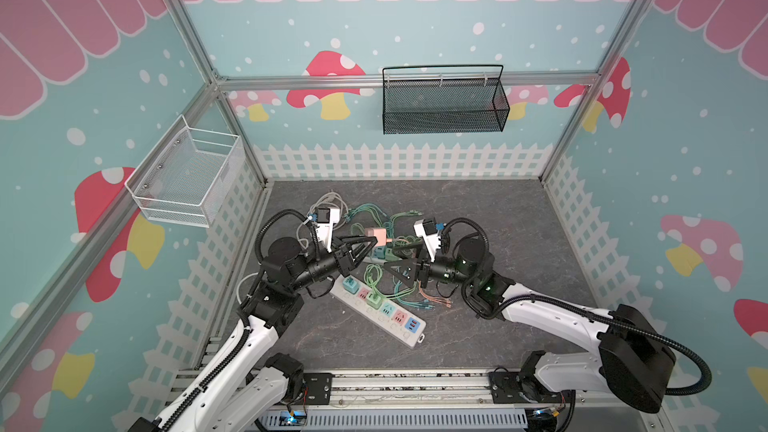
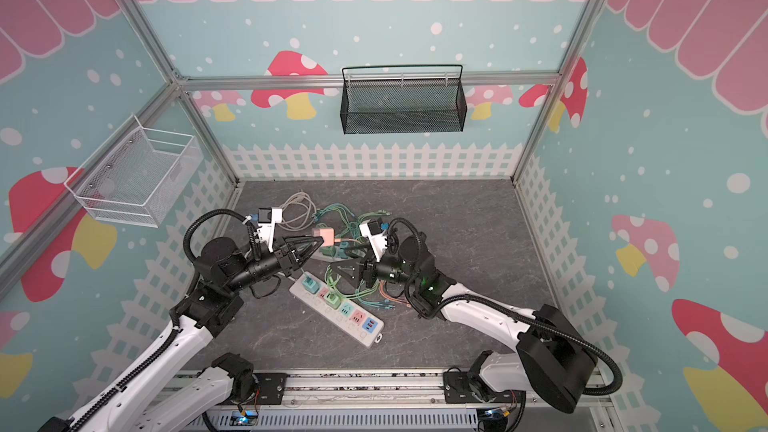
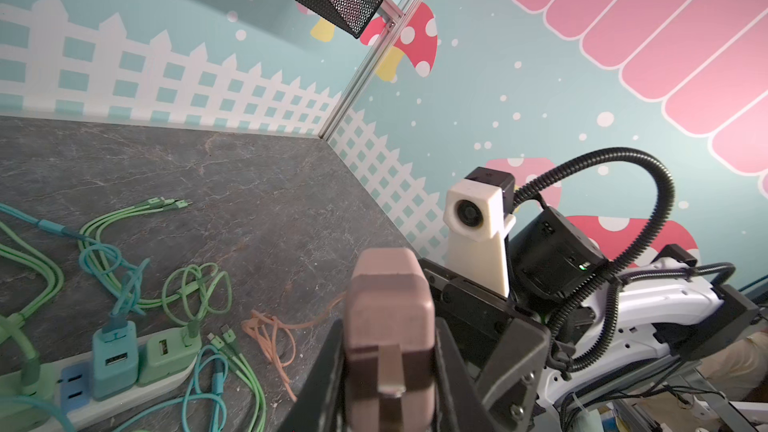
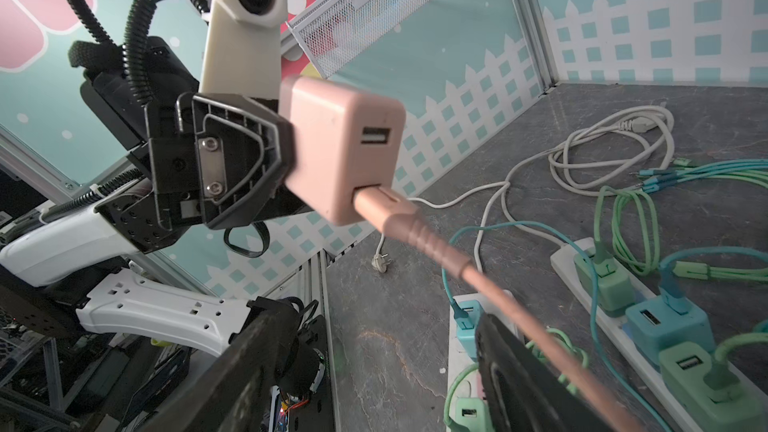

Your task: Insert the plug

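The plug is a pink charger block held in the air above the tangle of cables. My left gripper is shut on it, one finger on each side. A metal prong shows on its near face in the left wrist view, and a pink cable runs out of a port on its far face. My right gripper hangs open just right of and below the plug, holding nothing. The pink cable passes outside one of its fingers. A white power strip lies diagonally in front.
Green and teal adapters fill two sockets of the front strip. A second strip with green and teal adapters lies under the grippers. Green, teal and orange cables and a white cord sprawl behind. Wire baskets hang on the walls.
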Robot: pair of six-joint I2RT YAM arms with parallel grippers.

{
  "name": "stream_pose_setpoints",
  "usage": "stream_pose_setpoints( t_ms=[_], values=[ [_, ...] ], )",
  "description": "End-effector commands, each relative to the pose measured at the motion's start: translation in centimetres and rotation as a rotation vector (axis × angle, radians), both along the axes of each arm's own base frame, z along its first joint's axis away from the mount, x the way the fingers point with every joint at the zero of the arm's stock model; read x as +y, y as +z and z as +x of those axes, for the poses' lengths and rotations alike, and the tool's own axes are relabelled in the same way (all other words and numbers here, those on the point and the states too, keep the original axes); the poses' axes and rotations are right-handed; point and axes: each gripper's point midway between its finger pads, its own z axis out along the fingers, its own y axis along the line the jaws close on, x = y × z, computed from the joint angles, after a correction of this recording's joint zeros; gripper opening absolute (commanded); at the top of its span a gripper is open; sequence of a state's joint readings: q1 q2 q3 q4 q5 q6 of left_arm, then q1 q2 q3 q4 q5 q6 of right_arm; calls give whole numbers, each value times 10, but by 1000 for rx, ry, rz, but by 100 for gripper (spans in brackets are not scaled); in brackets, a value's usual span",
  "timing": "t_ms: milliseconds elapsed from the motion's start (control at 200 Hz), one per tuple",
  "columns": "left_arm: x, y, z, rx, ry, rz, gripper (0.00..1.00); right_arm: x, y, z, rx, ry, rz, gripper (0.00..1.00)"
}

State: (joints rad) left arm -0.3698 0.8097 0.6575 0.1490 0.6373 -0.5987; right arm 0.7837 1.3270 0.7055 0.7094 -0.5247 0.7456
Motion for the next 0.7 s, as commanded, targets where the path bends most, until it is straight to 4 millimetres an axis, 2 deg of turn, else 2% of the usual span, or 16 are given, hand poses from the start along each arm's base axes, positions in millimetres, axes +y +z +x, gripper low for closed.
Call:
stream_pose_setpoints(
  t_ms=[0,395,610,695],
  values=[
    [-1,15,-12,-64,-37,-39,0,1,33,4,-12,27,119,72],
    [-2,3,-18,-67,-54,-74,0,14,57,6,-25,118,192,59],
    [-1,-4,-15,-69,-37,-62,0,18,58,0,-9,176,216,44],
    [-1,-6,-14,-69,-34,-57,0,20,57,-2,-3,202,219,41]
  ],
)
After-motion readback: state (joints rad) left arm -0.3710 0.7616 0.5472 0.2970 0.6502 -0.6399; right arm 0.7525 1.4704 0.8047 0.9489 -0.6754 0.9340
